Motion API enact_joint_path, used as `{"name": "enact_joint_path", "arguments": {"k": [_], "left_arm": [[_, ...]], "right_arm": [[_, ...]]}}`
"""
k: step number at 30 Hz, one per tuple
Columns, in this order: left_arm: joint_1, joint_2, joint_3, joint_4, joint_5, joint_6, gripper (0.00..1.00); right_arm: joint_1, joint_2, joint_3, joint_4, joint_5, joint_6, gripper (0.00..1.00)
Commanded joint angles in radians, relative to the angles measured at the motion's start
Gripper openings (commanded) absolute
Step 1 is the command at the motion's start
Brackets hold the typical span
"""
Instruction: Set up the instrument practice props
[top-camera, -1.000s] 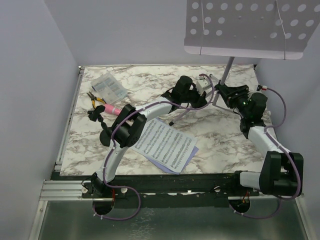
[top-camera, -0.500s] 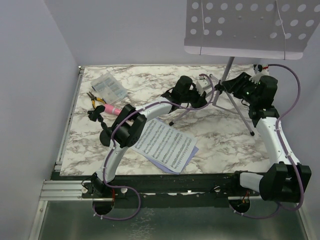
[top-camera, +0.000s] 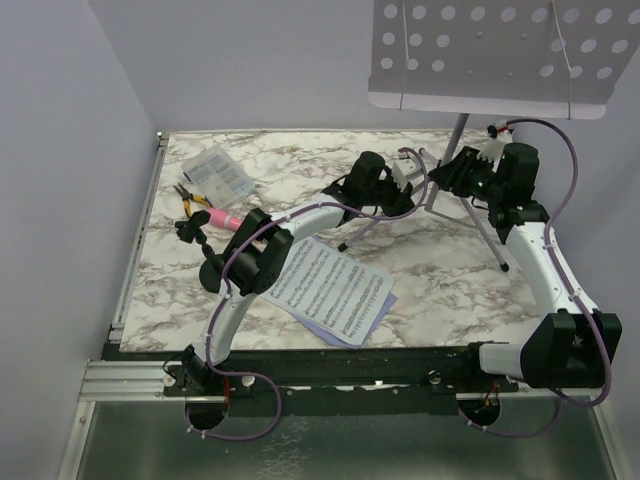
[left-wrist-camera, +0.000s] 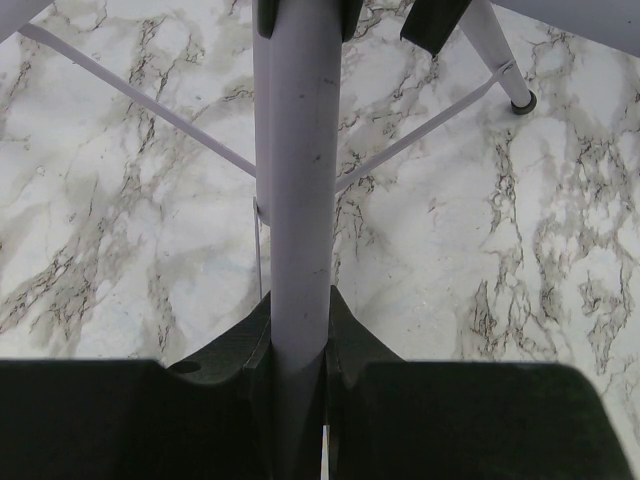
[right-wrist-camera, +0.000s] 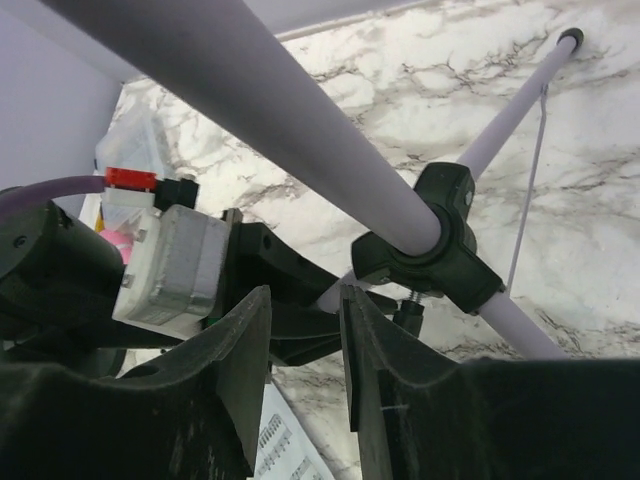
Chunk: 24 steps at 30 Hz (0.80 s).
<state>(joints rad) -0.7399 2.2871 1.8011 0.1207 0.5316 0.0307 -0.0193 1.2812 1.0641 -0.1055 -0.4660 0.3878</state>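
At the left wrist, left hand (left-wrist-camera: 298, 335) clenched on thin silver tripod pole (left-wrist-camera: 297, 150); right wrist shows right hand (right-wrist-camera: 305, 315) released; overhead, left arm (top-camera: 252, 262) overlaps printed sheet-music pages (top-camera: 335, 292).

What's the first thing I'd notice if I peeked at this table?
The big lavender music-stand desk, full of round holes, looms high at the back right above the marble table. Below it, the left end effector is clamped on the stand's pole. The sheet-music pages lie near the front edge, and the pink microphone lies at the left.
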Motion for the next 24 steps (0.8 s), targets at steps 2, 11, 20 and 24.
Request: {"name": "enact_joint_path", "arguments": {"k": [2, 11, 20, 24], "left_arm": [[0.017, 0.059, -0.043, -0.196, -0.069, -0.052, 0.0], [0.017, 0.064, -0.042, -0.196, -0.067, -0.054, 0.0], [0.017, 0.066, -0.039, -0.196, -0.066, -0.052, 0.0], [0.017, 0.069, -0.035, -0.196, -0.064, -0.054, 0.0]], "right_arm": [[0.001, -0.003, 0.009, -0.054, 0.131, -0.025, 0.39], [0.001, 0.013, 0.001, -0.075, 0.179, -0.047, 0.38], [0.003, 0.004, 0.0, -0.116, 0.207, -0.078, 0.35], [0.007, -0.007, -0.017, -0.137, 0.257, -0.092, 0.32]]}}
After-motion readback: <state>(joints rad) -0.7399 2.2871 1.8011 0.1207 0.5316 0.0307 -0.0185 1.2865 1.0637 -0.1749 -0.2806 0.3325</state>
